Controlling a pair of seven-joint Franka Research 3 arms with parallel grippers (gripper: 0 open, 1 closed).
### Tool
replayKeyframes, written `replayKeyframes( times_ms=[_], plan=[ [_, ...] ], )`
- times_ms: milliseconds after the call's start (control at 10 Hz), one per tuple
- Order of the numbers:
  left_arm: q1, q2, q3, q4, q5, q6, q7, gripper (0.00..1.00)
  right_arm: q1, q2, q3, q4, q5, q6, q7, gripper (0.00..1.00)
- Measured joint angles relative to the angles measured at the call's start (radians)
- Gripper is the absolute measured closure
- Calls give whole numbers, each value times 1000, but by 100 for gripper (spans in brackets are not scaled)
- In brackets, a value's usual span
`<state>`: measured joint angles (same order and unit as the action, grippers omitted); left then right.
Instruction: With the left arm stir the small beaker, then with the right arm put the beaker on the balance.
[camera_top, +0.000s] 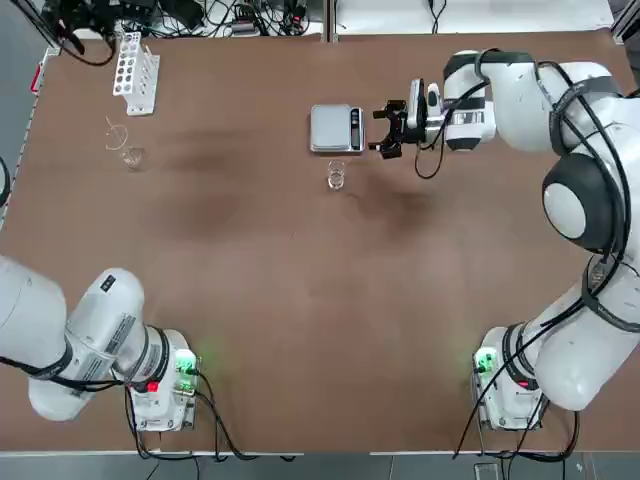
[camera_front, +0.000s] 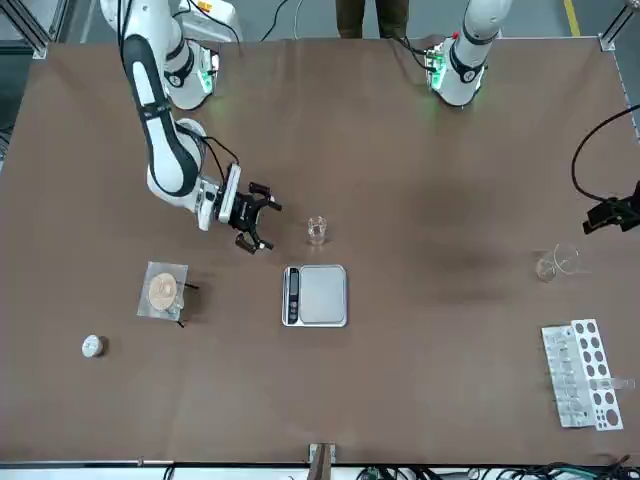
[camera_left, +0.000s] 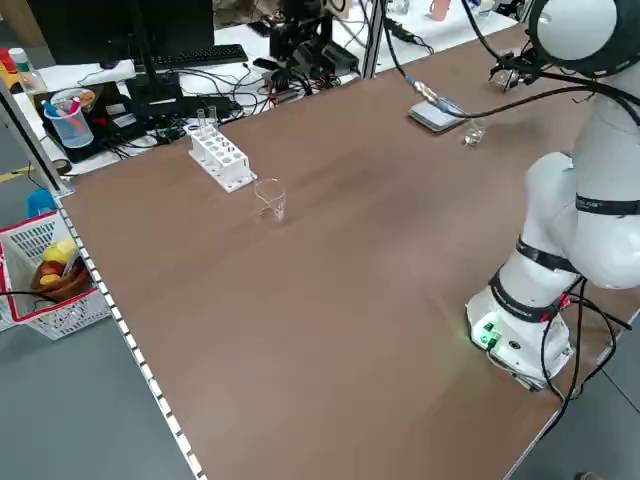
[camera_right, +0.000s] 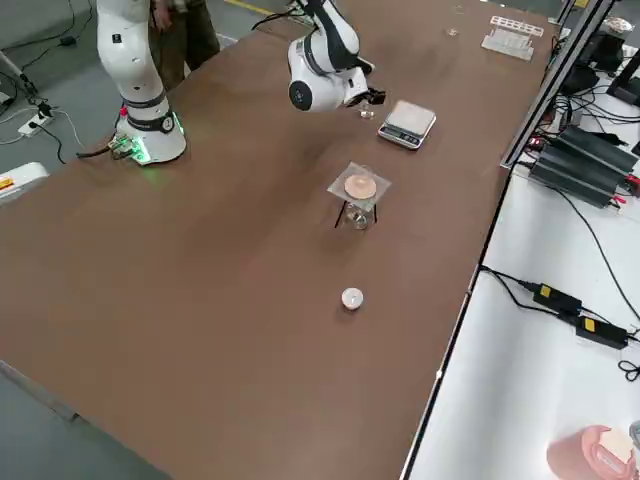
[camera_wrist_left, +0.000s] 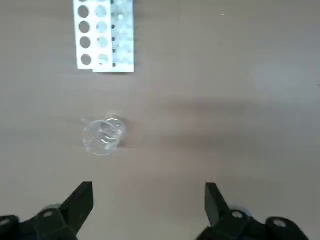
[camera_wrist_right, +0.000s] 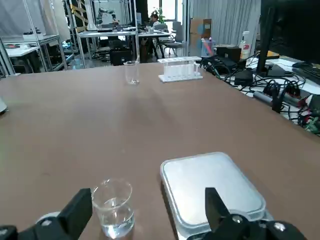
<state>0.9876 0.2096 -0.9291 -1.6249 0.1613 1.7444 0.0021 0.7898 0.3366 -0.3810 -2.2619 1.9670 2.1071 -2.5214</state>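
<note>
Brown tabletop, mostly bare; your small beaker (camera_top: 336, 177) stands upright just beside the balance (camera_top: 337, 129), not touching it, with a little clear liquid in the bottom. Right gripper (camera_top: 389, 130) hangs low and level near both, fingers spread wide, holding nothing. Left gripper (camera_wrist_left: 148, 205) is well apart over the far side of the table, also spread and empty, looking down on the larger flask (camera_top: 132, 156) and the test-tube rack (camera_top: 135, 72). Treat the beaker as light, thin, slick glass: likely to tip or slide if nudged, and it'll spill. Take it around the wall, about mid-height, gentle squeeze. Nothing stands between beaker and balance pan. A wire gauze with a tan disc (camera_front: 164, 291) and a small white knob (camera_front: 92, 346) lie well clear.
</note>
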Motion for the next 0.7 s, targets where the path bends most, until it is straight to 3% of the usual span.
replayKeyframes(
  times_ms=[100, 300, 600, 700],
  plan=[
    [-81, -1, 41, 35, 0, -44, -18, 0, 0, 14, 8, -10, 4, -15, -16, 0],
    [-296, -1, 207, 106, -3, -116, -28, 0, -1, 34, 16, -31, 36, -79, -52, 0],
    [-694, -44, 591, 155, -79, -171, -28, 0, -15, 78, 16, -47, 145, -158, -92, 0],
    [-781, -65, 667, 156, -92, -173, -28, 0, -16, 94, 16, -48, 168, -164, -98, 0]
  ],
)
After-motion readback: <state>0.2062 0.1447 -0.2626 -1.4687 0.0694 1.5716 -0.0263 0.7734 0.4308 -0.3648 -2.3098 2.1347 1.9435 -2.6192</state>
